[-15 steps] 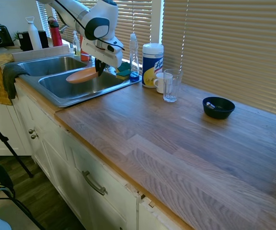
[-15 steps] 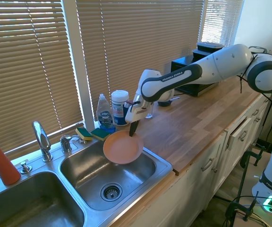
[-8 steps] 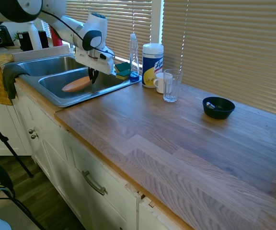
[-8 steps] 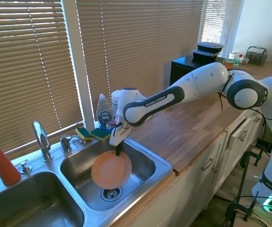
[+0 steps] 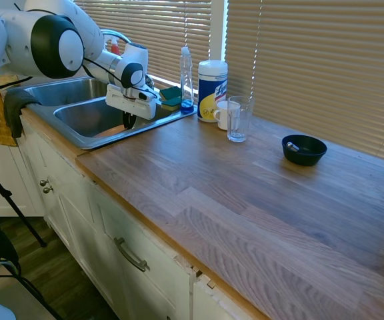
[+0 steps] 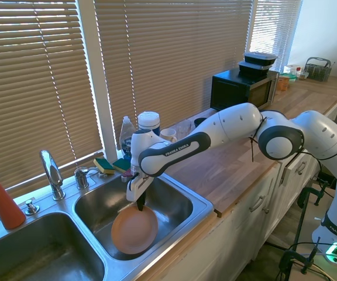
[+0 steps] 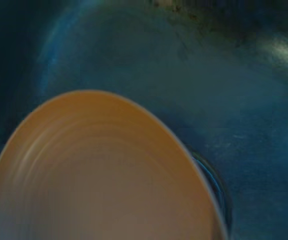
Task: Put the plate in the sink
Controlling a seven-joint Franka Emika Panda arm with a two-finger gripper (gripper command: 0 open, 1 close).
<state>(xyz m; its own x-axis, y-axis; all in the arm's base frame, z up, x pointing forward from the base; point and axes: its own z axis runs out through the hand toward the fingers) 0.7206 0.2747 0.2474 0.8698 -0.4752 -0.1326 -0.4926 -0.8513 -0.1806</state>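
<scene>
We find the plate [image 6: 134,229] inside the sink [image 6: 200,206], low in the basin that lies nearer the wooden counter [image 5: 259,193]. It is tilted, its open face turned up toward the second exterior camera, and its far edge is pinched between the jaws of the gripper [image 6: 140,204], which are pressed onto the rim. We cannot tell whether its lower edge touches the basin floor.

From the first exterior view the plate is almost wholly hidden: the sink's front wall and the gripper [image 5: 129,120] cover it, and only a strip of it and most of the fingers' length show above the rim. The drain is largely covered by the plate in the second exterior view; in the wrist view a dark arc at the plate's [image 7: 99,175] edge may be its ring, but the picture is too blurred for us to confirm.

Behind the sink, against the blinds, stand a dish soap bottle [image 5: 187,77] and a wipes canister [image 5: 212,90], with sponges [image 5: 171,97] just beside the bottle. The faucet [image 6: 52,174] rises at the sink's back edge, between the 2 basins. Well apart from the sink, a dark bowl [image 5: 304,149] sits on the counter.
</scene>
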